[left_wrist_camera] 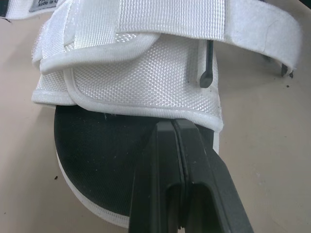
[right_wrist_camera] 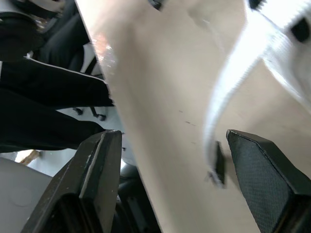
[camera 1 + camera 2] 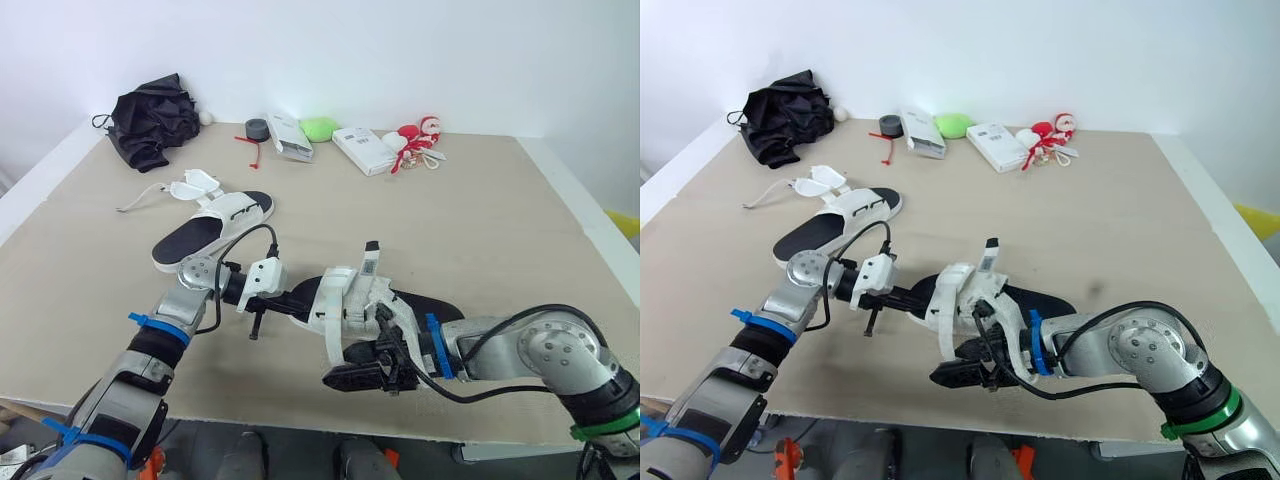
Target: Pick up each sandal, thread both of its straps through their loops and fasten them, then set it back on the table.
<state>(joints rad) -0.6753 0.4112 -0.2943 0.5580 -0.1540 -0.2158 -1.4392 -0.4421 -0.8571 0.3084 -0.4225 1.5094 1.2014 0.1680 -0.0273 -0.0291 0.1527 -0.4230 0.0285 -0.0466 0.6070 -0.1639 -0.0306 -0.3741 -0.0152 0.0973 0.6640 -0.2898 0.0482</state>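
White-strapped sandal (image 3: pixel 345 300) is lying near the front edge of the surface (image 3: pixel 480 210), and the left gripper (image 3: pixel 296 297) is reaching its left end. Its fingers (image 1: pixel 194 160) are pressing together over the black insole, tips against the edge of the white upper. The right gripper (image 3: pixel 368 368) is hovering at the sandal's front side, fingers spreading wide with a loose strap (image 2: pixel 228 97) hanging between them, while the second sandal (image 3: pixel 215 225) is resting well apart, farther back on the left.

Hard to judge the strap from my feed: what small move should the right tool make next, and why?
Probably close the right tool on the loose white strap: it hangs between the open fingers, while the shut left tool touches the near sandal at its sole.
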